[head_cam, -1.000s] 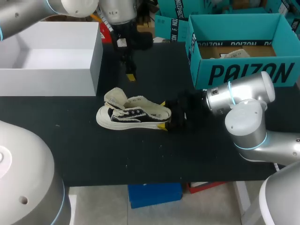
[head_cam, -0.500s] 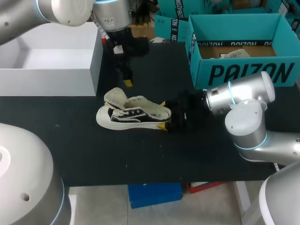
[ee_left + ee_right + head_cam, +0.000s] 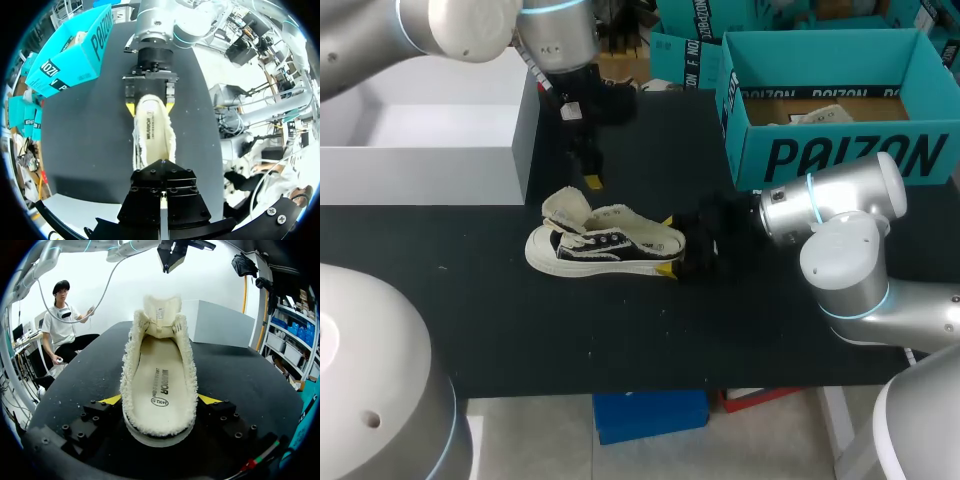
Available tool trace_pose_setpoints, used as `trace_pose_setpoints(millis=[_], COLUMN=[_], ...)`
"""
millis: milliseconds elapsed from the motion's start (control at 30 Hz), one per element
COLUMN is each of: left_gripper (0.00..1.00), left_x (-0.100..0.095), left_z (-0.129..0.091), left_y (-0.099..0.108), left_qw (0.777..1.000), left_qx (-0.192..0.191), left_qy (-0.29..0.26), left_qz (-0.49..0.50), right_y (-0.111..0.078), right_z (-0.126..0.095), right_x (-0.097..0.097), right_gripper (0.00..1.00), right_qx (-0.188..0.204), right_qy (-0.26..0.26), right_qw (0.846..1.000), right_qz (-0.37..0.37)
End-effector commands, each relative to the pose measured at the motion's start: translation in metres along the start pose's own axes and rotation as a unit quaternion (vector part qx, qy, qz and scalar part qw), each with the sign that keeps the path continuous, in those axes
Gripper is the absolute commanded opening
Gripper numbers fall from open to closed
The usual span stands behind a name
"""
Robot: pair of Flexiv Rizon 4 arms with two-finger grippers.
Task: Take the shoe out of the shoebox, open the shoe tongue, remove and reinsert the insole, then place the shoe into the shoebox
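Head view: right end effector [image 3: 667,243] clamped on shoe [image 3: 600,245] heel, mid-frame; left end effector [image 3: 592,180] just above shoe in frame, apart or together unreadable.

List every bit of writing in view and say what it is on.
Shoebox front: large dark brand lettering, a maker's name, not spelled out here.
Insole in the shoe: a dark brand word and a ringed mark, too small to trust.
Black tape inside the shoebox and on the teal boxes behind: the same maker's name.

The shoe [image 3: 130,385] was observed at frame centre, its heel clamped between the yellow-tipped fingers [image 3: 112,400] of the right gripper [image 3: 159,401]. The insole [image 3: 160,375] was seen lying inside, the tongue [image 3: 161,310] raised at the far end.
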State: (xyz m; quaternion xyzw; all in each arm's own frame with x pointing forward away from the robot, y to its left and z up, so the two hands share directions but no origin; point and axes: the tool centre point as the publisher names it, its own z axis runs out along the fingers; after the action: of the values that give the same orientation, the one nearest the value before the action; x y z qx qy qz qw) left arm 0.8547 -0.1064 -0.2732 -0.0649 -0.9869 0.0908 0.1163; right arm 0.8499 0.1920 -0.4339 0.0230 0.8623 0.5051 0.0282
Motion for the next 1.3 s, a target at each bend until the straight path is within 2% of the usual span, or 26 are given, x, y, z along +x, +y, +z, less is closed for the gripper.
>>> trace_pose_setpoints(millis=[33,567,1300], left_gripper=[0.00,0.00,0.00], left_x=[-0.005,-0.008,-0.010], left_z=[0.016,0.066,0.111], left_y=[0.004,-0.003,-0.010], left_qw=[1.000,1.000,0.999], left_qx=[0.010,0.006,-0.005], left_qy=[0.003,0.021,0.053], left_qz=[0.001,-0.002,-0.006], right_y=[-0.002,-0.002,-0.002], right_z=[0.001,0.001,0.001], right_x=[0.000,0.000,0.000], right_gripper=[0.00,0.00,0.00], right_qx=[0.001,0.001,0.001], right_qy=[0.000,0.000,0.000], right_qw=[1.000,1.000,1.000], right_qz=[0.001,0.001,0.001])
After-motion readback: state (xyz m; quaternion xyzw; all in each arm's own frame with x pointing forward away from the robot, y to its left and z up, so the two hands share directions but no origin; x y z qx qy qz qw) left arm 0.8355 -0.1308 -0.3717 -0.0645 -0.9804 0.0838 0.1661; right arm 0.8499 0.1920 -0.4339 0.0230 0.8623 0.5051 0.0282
